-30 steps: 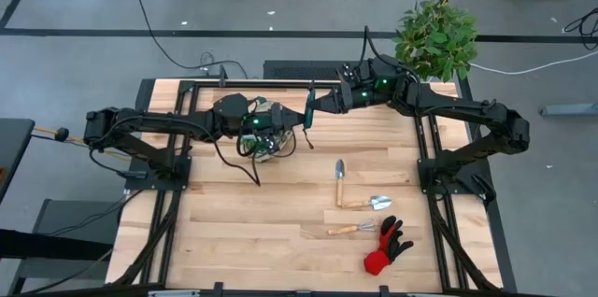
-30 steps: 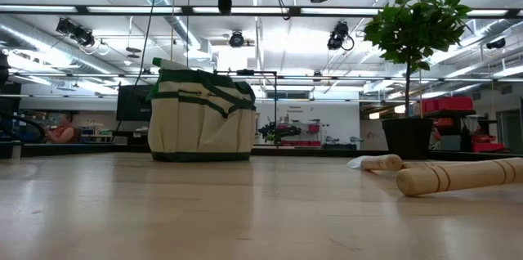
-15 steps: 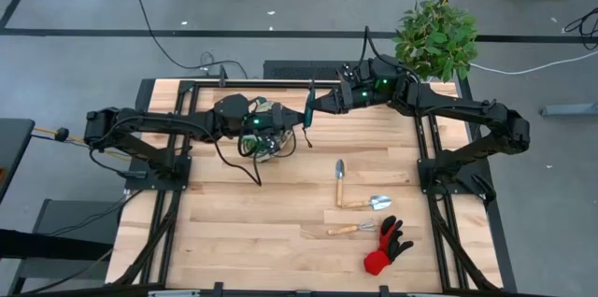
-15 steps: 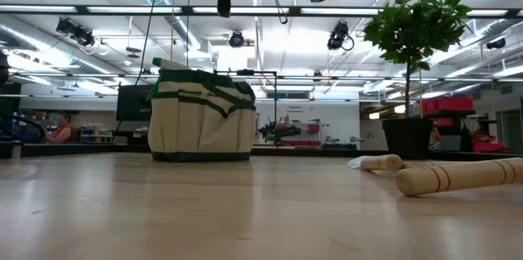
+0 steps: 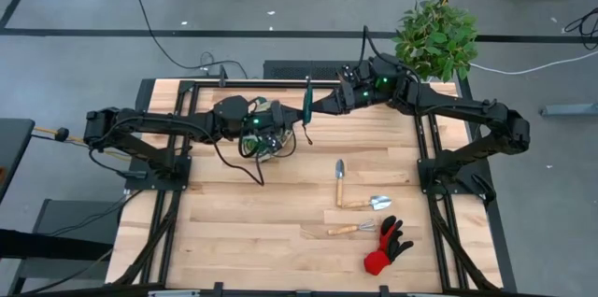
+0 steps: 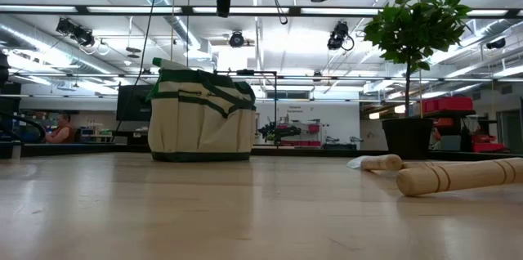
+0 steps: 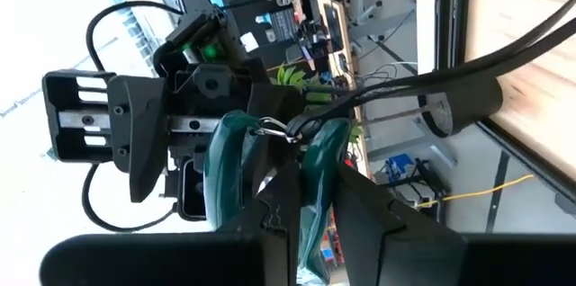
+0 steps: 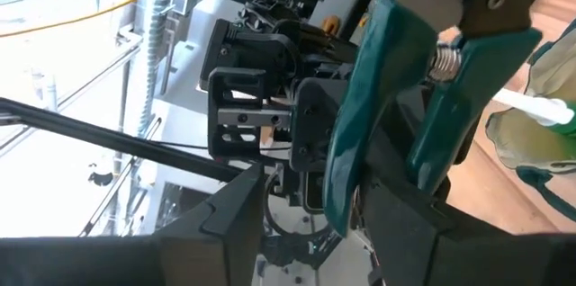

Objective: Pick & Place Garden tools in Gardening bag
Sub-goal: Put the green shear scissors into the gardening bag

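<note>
The green-handled pruning shears (image 5: 306,103) hang in the air between my two grippers, just beyond the tan gardening bag (image 6: 202,117), which stands on its base at the table's far middle (image 5: 268,143). Something white (image 8: 531,111) sticks out of the bag. My left gripper (image 7: 315,223) is shut on the shears. My right gripper (image 8: 319,214) is open, one finger on either side of the green handles (image 8: 360,115). Wooden-handled tools (image 5: 340,180) (image 5: 350,229) and a red-and-black glove (image 5: 386,246) lie on the near right of the table. My left gripper pinches the shears' green handle part (image 7: 310,201) between its two fingers. The fingers come in level from the table's left. The shears are lifted clear, above the bag; my own fingers hide how far along the handle the hold sits.
A leafy potted plant (image 5: 436,37) stands at the far right corner, its dark pot (image 6: 407,137) on the table. A third wooden-handled tool (image 5: 369,204) lies by the others. Bare wood spreads across the near left (image 5: 234,232). A person (image 6: 59,129) sits far behind the table.
The shears have swung slightly in the air, their far end shifting a little toward the left; both arms have otherwise kept their places.
</note>
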Robot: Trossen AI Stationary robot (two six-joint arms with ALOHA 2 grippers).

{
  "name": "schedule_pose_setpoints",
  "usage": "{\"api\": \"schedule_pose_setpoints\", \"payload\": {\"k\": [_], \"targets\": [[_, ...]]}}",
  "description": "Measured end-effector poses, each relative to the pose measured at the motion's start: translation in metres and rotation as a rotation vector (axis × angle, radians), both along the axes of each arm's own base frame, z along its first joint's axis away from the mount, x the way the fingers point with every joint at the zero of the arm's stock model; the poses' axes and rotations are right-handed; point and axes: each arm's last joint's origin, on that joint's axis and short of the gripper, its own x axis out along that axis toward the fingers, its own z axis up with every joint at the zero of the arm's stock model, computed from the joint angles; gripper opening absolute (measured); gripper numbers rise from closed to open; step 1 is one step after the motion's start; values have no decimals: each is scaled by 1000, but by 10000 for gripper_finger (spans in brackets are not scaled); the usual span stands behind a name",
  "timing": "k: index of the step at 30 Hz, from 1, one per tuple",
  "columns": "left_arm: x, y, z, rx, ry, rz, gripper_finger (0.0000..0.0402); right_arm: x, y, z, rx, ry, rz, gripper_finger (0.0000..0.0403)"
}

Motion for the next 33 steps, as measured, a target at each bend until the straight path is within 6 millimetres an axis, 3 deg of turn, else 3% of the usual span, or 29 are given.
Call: {"api": "schedule_pose_setpoints", "payload": {"k": [21, 26, 33], "targets": [[-12, 1, 16, -143, -124, 77, 58, -8, -19, 1, -75, -22, -22, 181], [-12, 1, 17, -212, -149, 55, 57, -8, -21, 1, -182, -45, -43, 148], [-12, 1, 17, -231, -163, 79, 57, -14, -21, 7, -354, -93, -90, 67]]}}
